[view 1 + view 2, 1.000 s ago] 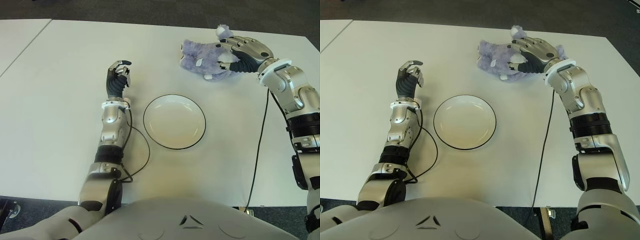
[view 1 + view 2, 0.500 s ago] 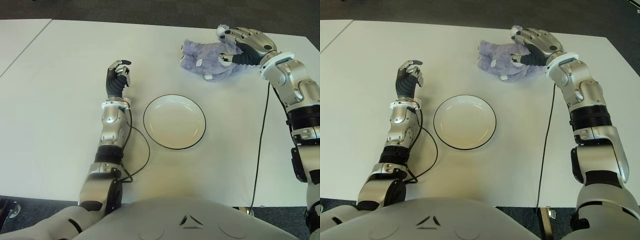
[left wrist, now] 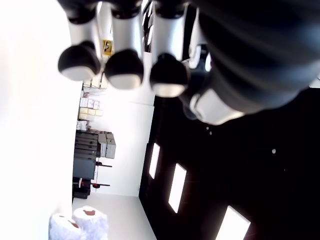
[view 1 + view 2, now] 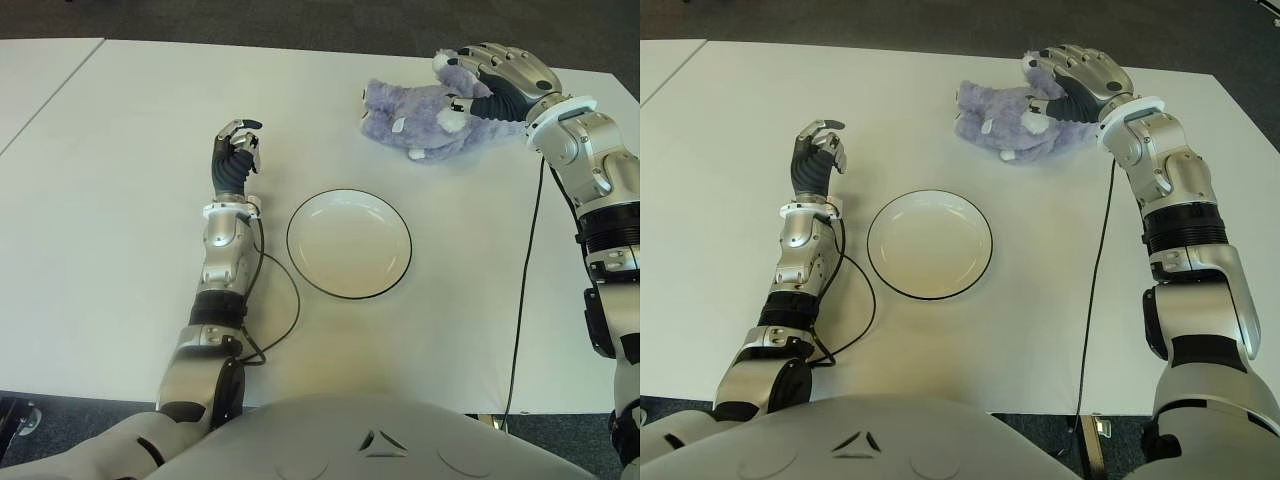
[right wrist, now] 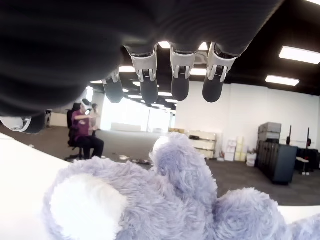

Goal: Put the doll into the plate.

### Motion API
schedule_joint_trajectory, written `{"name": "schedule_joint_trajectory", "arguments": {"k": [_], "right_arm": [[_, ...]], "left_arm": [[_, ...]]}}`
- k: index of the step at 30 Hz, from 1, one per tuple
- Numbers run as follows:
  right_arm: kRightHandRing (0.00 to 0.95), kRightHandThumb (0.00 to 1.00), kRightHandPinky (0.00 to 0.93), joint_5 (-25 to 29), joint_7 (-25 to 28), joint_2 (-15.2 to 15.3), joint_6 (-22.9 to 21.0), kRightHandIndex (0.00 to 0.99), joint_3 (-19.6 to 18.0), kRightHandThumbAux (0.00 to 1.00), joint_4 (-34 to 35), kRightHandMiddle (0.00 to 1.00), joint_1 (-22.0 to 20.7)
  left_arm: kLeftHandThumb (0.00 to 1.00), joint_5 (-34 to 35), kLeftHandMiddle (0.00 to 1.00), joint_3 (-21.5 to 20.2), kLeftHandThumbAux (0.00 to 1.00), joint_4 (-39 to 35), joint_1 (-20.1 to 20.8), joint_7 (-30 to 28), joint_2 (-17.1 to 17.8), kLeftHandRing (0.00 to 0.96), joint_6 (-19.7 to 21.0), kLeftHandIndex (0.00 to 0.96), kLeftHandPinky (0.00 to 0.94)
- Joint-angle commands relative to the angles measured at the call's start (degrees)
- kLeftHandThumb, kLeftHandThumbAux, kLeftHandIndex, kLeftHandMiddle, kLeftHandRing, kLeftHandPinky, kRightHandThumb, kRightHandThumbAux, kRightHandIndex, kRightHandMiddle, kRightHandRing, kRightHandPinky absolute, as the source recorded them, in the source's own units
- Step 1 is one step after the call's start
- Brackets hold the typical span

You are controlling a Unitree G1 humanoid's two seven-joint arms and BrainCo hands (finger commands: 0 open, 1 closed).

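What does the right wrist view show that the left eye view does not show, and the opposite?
Only the right wrist view shows the room behind: ceiling lights, stacked boxes and a seated person, plus the undersides of the right hand's fingers, spread above the doll without gripping it. Only the left eye view shows the plate and the idle left hand left of the plate. Both show the purple doll and the right hand over it.

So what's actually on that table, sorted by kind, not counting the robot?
Plush doll: 1, purple, under the right hand
Plate: 1, white, dark rim, empty
Total: 2
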State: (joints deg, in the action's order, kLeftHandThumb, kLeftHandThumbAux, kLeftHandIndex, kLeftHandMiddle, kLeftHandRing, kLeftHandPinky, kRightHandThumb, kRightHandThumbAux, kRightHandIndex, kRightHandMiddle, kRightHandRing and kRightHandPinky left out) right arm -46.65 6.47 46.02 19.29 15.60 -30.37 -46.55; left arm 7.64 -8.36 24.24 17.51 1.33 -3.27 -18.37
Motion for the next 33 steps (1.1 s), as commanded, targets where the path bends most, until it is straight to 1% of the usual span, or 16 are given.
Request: {"name": "schedule_joint_trajectory", "arguments": {"k": [1, 6, 9, 17, 26, 33], "right_arm": [[0.0, 0.484, 0.0, 0.7, 0.4, -0.5, 0.6, 0.0, 0.9, 0.148, -2.9, 0.0, -1.6], [0.0, 0.49, 0.0, 1.1, 1.0, -1.4, 0.6, 0.0, 1.8, 0.155, -6.0, 0.0, -2.6], [0.0, 0.489, 0.0, 0.5, 0.4, -2.3, 0.6, 0.0, 3.0, 0.163, -9.7, 0.0, -3.6], [0.0, 0.491, 0.0, 0.5, 0.4, -3.1, 0.6, 0.0, 4.9, 0.188, -14.6, 0.0, -4.9], [0.0, 0.468, 0.0, 0.6, -0.1, -4.3, 0.7, 0.0, 6.6, 0.199, -19.9, 0.0, -6.0], [0.0, 0.468, 0.0, 0.3, -2.1, -6.5, 0.7, 0.0, 8.5, 0.209, -26.1, 0.0, -7.0]], "left_arm": [[0.71, 0.0, 0.871, -0.2, 0.705, 5.8, -6.2, 0.6, -2.0, 0.875, -0.3, 0.442, 0.856], [0.71, -0.1, 0.872, -0.3, 0.705, 5.7, -6.2, 0.6, -2.0, 0.875, -0.2, 0.442, 0.855], [0.71, -0.1, 0.873, -0.3, 0.705, 5.7, -6.2, 0.5, -2.0, 0.875, -0.3, 0.442, 0.856], [0.711, 0.0, 0.873, -0.4, 0.705, 5.6, -6.3, 0.6, -2.2, 0.875, -0.5, 0.442, 0.856], [0.712, -0.1, 0.876, -0.5, 0.704, 5.0, -6.8, 0.9, -2.3, 0.877, -0.6, 0.442, 0.861], [0.711, -0.6, 0.876, -0.4, 0.705, 4.8, -7.0, 0.9, -2.3, 0.878, -0.8, 0.442, 0.857]]}}
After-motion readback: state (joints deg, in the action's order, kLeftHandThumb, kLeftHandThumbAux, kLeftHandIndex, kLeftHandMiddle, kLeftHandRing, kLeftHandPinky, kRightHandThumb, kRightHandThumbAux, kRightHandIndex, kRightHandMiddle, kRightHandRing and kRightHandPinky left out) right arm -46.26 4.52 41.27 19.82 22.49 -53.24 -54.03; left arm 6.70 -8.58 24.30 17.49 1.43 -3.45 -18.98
